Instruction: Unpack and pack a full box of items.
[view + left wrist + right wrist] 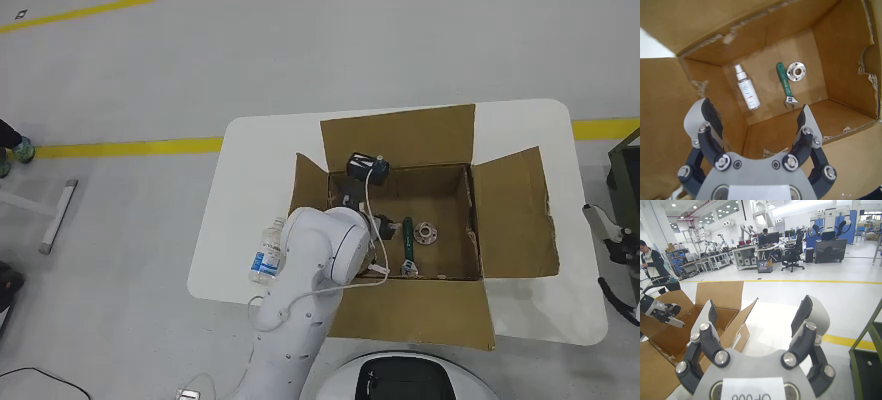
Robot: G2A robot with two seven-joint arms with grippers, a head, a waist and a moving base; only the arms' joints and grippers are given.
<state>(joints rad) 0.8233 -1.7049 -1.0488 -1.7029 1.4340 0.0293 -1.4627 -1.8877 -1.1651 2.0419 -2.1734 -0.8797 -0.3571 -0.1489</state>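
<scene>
- Over the open cardboard box, the left claw hangs released, jaws spread wide with nothing between them.
- On the box floor below it, the left wrist view lays out three things lying flat. A white spray bottle sits most nearly under the claw. A green-handled wrench lies apart from the bottle, and a round metal flange lies just beside the wrench's handle end. None of them touches the claw.
- From the top view, the wrench and flange lie near the middle of the box floor, and the white arm crosses the box's left part.
- Outside the box, a clear bottle with a blue label rests on the bench beside the left flap, close against the arm.
- To the right of the box, near the bench's right edge, the right claw is likewise released and empty. Its view looks across the white surface at the box's raised flaps.
- The bench is white with rounded corners. It stands on a pale grey floor crossed by a yellow line.
- Farther off, the right wrist view takes in a bright hall with workstations, monitors, an office chair, other robot arms and ceiling lights.
</scene>
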